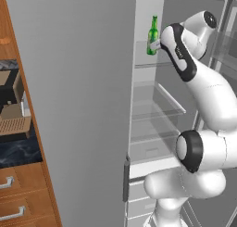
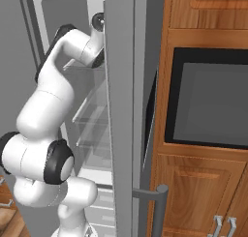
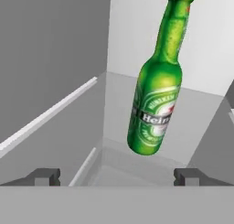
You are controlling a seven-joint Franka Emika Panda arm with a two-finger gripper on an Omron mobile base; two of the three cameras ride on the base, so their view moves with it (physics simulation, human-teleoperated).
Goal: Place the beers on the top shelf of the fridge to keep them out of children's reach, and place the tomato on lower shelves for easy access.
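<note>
Open fridge (image 1: 152,101), green beer (image 1: 152,35) upright on top shelf (image 1: 148,64), neck up, hand (image 3: 117,176) released.

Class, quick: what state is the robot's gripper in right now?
Gripper: open, fingertips spread wide and holding nothing; the green beer bottle stands just beyond them on the top shelf.

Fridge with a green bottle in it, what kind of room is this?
A rendered home kitchen, most likely: an open fridge holding a beer bottle, wooden cabinets, and a built-in oven.
</note>
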